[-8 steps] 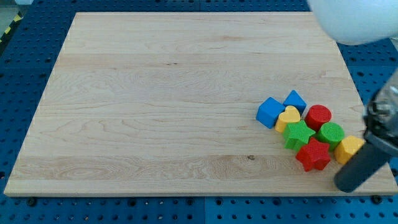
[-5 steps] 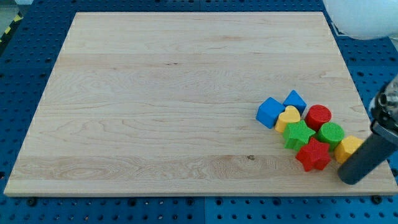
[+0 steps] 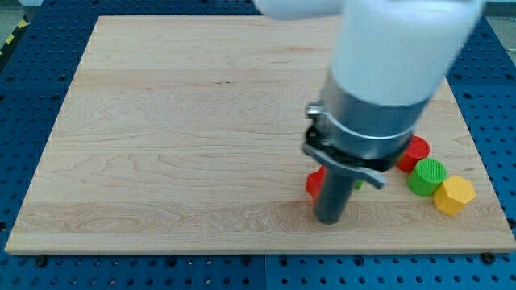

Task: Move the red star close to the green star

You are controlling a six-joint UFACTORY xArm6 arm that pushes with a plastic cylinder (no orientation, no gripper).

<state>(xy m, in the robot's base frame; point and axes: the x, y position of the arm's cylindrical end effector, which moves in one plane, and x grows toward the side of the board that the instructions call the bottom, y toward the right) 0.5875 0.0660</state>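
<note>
My tip rests on the wooden board, right of centre near the view's bottom. A red block, only partly visible, touches the rod's left side just above the tip; its shape cannot be made out. A sliver of green shows just right of the rod; I cannot tell whether it is the green star. The arm's large body hides the rest of the cluster, including both blue blocks and the yellow heart.
A red cylinder, a green cylinder and a yellow hexagon sit right of the arm, close to the board's right edge.
The arm has swung from the board's lower right corner to the left, over the block cluster. A red block now lies left of its earlier place. The yellow hexagon sits about where it was.
</note>
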